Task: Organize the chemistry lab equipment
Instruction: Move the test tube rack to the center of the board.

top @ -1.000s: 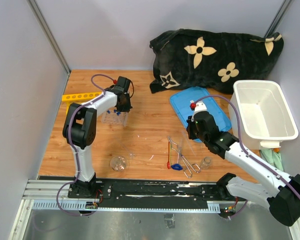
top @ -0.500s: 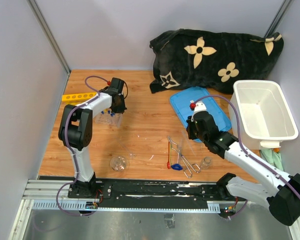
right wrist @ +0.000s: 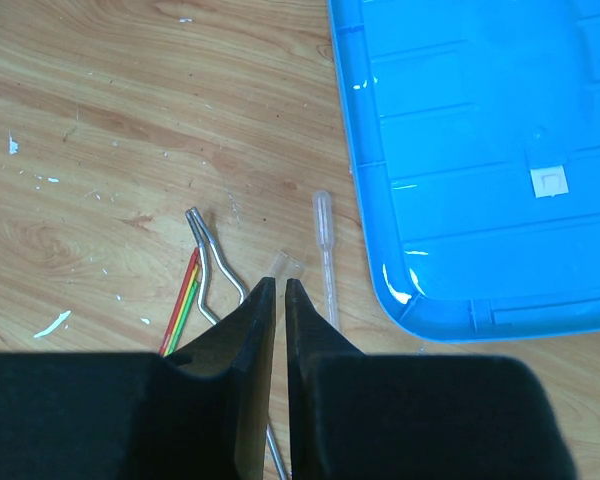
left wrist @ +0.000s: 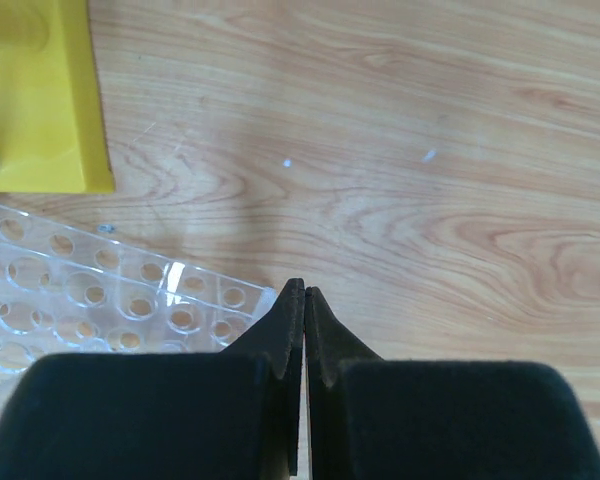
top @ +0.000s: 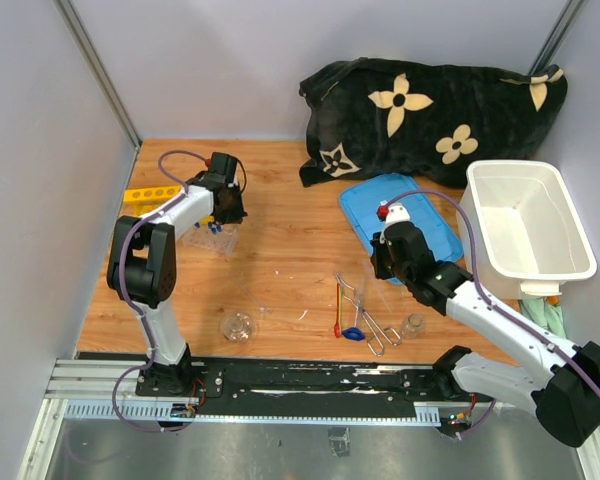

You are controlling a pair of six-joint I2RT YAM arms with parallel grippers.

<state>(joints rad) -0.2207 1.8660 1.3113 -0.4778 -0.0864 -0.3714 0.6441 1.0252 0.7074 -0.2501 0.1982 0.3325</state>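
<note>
My left gripper [top: 226, 208] [left wrist: 303, 292] is shut and empty, hovering at the far edge of a clear holed rack [top: 211, 238] [left wrist: 100, 310]. The yellow tube rack [top: 150, 192] [left wrist: 40, 100] lies just to its left. My right gripper [top: 385, 268] [right wrist: 280, 283] hangs with its jaws almost together and nothing between them. Below it on the wood are the metal tongs [top: 365, 310] [right wrist: 208, 262], the red-handled spatula [top: 338, 305] [right wrist: 183, 298], a clear pipette [right wrist: 325, 240] and a clear tube end [right wrist: 283, 264]. A glass flask [top: 238, 326] and a small beaker [top: 412, 324] stand near the front edge.
The blue lid [top: 400, 225] [right wrist: 480, 150] lies flat just right of my right gripper. The white tub [top: 528, 230] stands at the right edge, and the black flowered cloth [top: 430, 115] is heaped at the back. Grey walls close in the left and back sides.
My left gripper has moved a little left, staying at the far edge of the clear rack, which has slid left too. The right arm has barely moved.
</note>
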